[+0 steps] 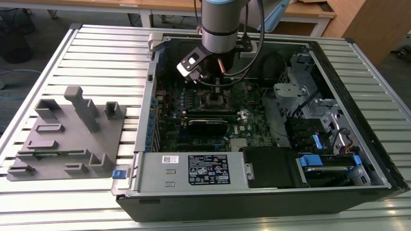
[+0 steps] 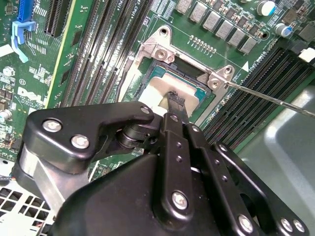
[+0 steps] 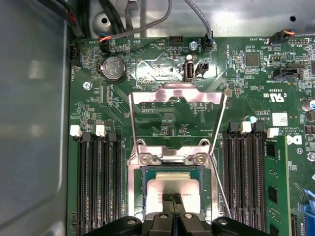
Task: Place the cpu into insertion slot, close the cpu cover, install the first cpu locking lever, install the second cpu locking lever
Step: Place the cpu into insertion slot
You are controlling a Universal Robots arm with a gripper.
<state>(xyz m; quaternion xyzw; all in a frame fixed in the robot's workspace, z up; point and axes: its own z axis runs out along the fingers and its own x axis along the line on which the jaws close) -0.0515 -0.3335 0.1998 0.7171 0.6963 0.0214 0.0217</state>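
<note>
Fingers point(image 3: 169, 198) pinched together and holding nothing, the gripper point(image 3: 174, 197) touches the cpu point(image 3: 157, 189), seated in the insertion slot point(image 3: 142, 201) mid-way across the motherboard point(image 3: 162, 125); the cpu cover point(image 3: 174, 93) stands swung open directly beyond.

lab: robot arm point(image 1: 218, 24), open pc case point(image 1: 257, 209) on slatted alu bench point(image 1: 96, 48)

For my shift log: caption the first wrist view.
Shut gripper poised over the cpu lying in the insertion slot, cpu cover swung open.
</note>
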